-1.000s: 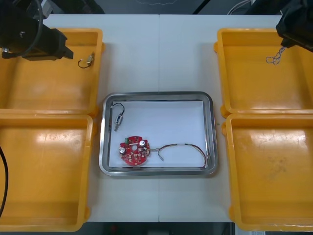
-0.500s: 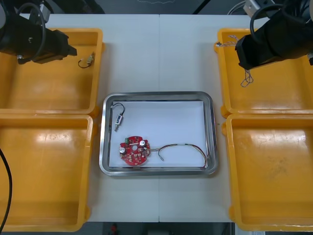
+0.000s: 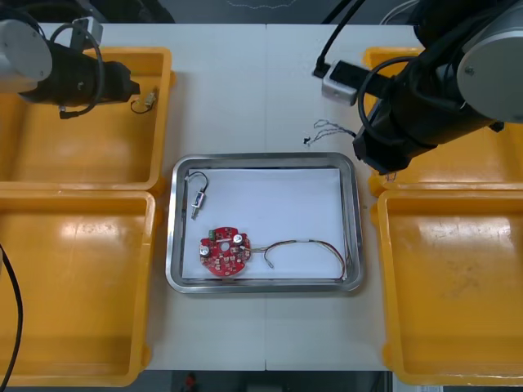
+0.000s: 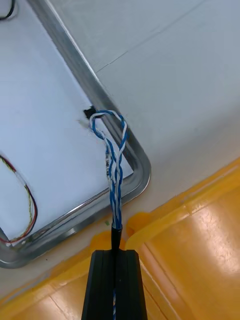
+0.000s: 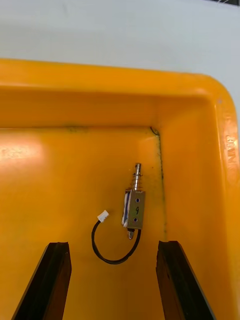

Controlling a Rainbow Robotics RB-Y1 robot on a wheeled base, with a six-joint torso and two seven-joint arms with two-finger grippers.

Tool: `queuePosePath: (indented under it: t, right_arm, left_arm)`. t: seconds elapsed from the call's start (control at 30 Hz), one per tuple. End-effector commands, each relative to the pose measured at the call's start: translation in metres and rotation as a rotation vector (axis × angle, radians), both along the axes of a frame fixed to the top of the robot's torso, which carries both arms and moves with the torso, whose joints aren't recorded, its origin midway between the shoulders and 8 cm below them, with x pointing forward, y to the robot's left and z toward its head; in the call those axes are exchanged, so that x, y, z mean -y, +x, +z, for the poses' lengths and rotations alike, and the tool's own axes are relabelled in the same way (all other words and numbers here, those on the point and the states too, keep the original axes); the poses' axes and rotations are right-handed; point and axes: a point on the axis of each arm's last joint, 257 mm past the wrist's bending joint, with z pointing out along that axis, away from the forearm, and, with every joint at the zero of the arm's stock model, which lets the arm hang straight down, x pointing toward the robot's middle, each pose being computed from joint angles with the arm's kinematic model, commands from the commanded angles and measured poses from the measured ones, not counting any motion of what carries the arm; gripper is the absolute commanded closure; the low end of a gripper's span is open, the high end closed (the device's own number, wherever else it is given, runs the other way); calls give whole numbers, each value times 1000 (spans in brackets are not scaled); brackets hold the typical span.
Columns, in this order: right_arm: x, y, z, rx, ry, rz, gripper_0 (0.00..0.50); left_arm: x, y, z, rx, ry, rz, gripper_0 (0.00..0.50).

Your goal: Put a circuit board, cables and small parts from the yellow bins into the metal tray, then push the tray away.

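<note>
Right tool [image 4: 114, 257]: my fingers are pinched together on the twisted blue and white cable [image 4: 115, 175], whose loop hangs over the rim of the metal tray [image 3: 263, 157] at its 1 o'clock corner.
Tray contents: circuit board [image 3: 223, 251] at 7 o'clock, red and yellow cable [image 3: 304, 243] at 5, small metal part [image 3: 197, 201] at 10.
Step in hand: carrying the cable into the tray, I judge (the loop straddles the rim).
Doing it well: travel toward 8 o'clock until the loop clears the rim, lower, then release.
Left tool [image 5: 113, 245]: fingers apart over the 11 o'clock yellow bin [image 3: 73, 147], second small metal part [image 5: 133, 207] just ahead.
</note>
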Motion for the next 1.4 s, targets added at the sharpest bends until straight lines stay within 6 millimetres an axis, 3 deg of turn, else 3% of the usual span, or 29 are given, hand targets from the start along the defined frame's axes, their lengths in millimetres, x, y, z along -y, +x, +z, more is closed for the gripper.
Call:
queuePosePath:
  t: [0.03, 0.23, 0.53, 1.0, 1.27, 1.3, 1.33, 1.4]
  right_arm:
    - [3, -6, -20, 15, -151, 92, 500]
    - [-25, 0, -44, 35, -172, 153, 500]
    - [-59, 23, -74, 93, -167, 217, 500]
    - [-74, 34, -145, 132, -295, 353, 500]
    - [-76, 35, -154, 138, -316, 384, 497]
    - [-75, 35, -156, 133, -318, 383, 427]
    - [-75, 36, -156, 135, -323, 384, 236]
    - [-75, 37, -159, 130, -324, 382, 14]
  left_arm:
    - [4, 8, 13, 51, 47, -34, 0]
    - [14, 12, 7, 59, 20, -32, 0]
    - [21, 17, -5, 61, -18, -20, 0]
    - [31, 26, -22, 86, -7, -13, 0]
    - [34, 33, -29, 112, 4, -6, 0]
    - [33, 33, -30, 117, 0, -3, 0]
    - [34, 33, -31, 118, -2, -4, 0]
    - [34, 34, -31, 119, 0, -4, 0]
